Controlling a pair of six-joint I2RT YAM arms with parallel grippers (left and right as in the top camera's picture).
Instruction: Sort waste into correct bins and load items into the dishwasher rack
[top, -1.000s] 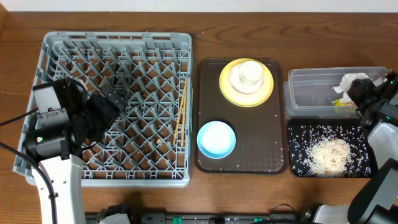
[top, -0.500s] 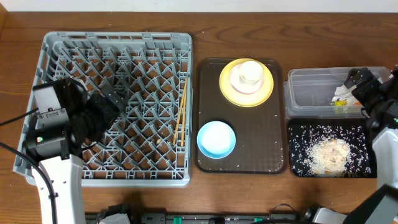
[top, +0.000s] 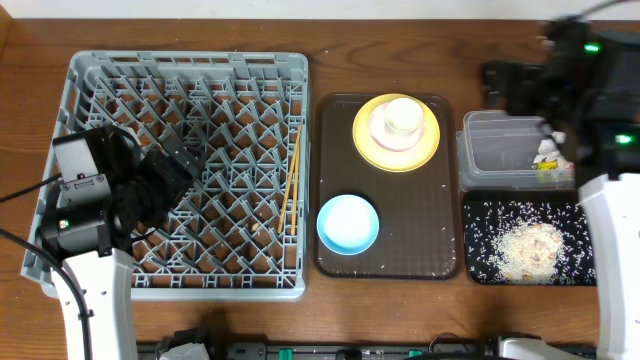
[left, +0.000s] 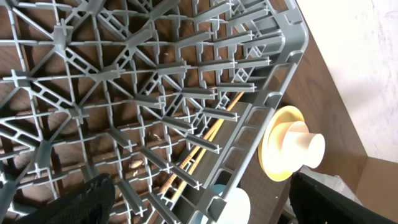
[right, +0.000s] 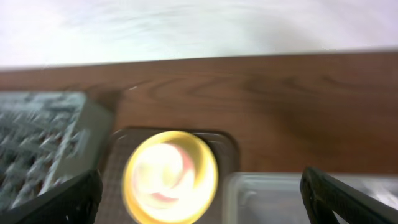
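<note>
The grey dishwasher rack (top: 185, 270) fills the left of the table, with the wooden chopsticks (top: 293, 185) lying along its right side. My left gripper (top: 172, 168) hovers open over the rack's pegs (left: 155, 93), holding nothing. On the brown serving tray sit the yellow plate (top: 428, 148) with a white cup (top: 402, 120) on it, and the light-blue dish (top: 348, 222). The clear tub (top: 505, 150) holds the white tissue (top: 548, 148) and the snack wrapper (top: 546, 166). Rice scraps (top: 530, 248) lie in the black tray (top: 480, 215). My right gripper (top: 508, 88) is raised behind the tub, open and empty.
The dark-brown serving tray (top: 400, 250) lies between the rack and the two bins. The right wrist view is blurred and shows the plate (right: 171, 177), the tub's corner (right: 267, 196) and the rack's corner (right: 43, 143). The left arm's body stands at the front left.
My right gripper opened over the clear tub, left the tissue in it, and swung up and back toward the far edge. The left arm has not moved.
</note>
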